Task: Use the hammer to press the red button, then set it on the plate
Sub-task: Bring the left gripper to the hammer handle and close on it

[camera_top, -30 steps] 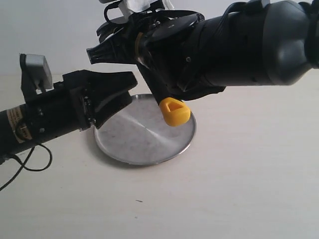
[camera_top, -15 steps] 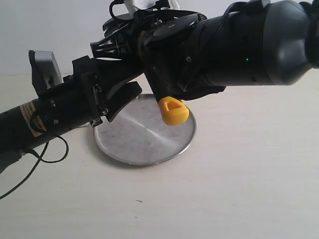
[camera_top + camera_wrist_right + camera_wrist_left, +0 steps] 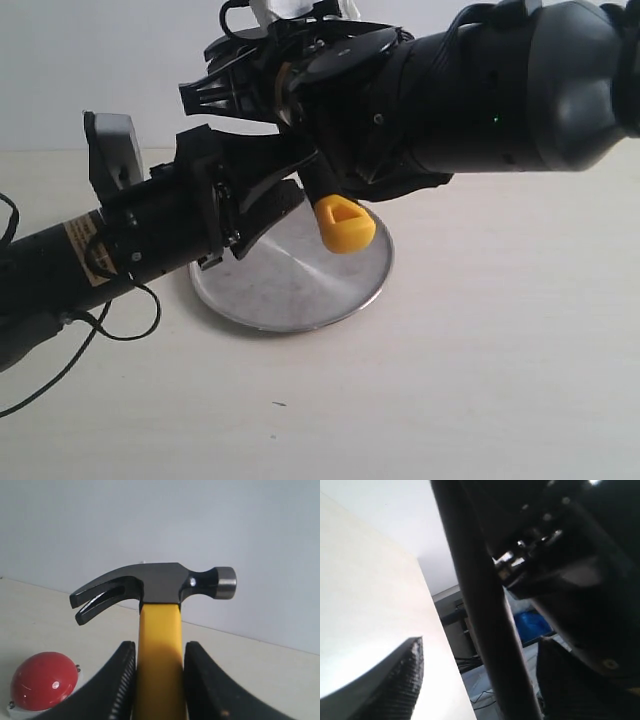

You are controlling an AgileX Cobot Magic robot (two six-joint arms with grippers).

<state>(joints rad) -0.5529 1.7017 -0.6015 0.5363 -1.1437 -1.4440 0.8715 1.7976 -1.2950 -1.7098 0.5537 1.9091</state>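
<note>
My right gripper (image 3: pixel 159 682) is shut on the yellow handle of the hammer (image 3: pixel 159 630), whose dark claw head stands upright above the fingers. The red button (image 3: pixel 44 686) on its white base sits on the table beside and below the head. In the exterior view the hammer's yellow looped end (image 3: pixel 345 222) hangs over the silver plate (image 3: pixel 290 285), under the bulky right arm (image 3: pixel 470 90). My left gripper (image 3: pixel 292 178) is open, its fingers either side of the handle's dark part (image 3: pixel 487 630) without closing on it.
The left arm's body (image 3: pixel 120 245) lies low across the table's left side, over the plate's left rim, with its cable (image 3: pixel 70 345) trailing on the tabletop. A pale wall stands behind the table.
The left arm has moved right, bringing its open fingers around the hammer's handle. The right arm and hammer have barely moved.
</note>
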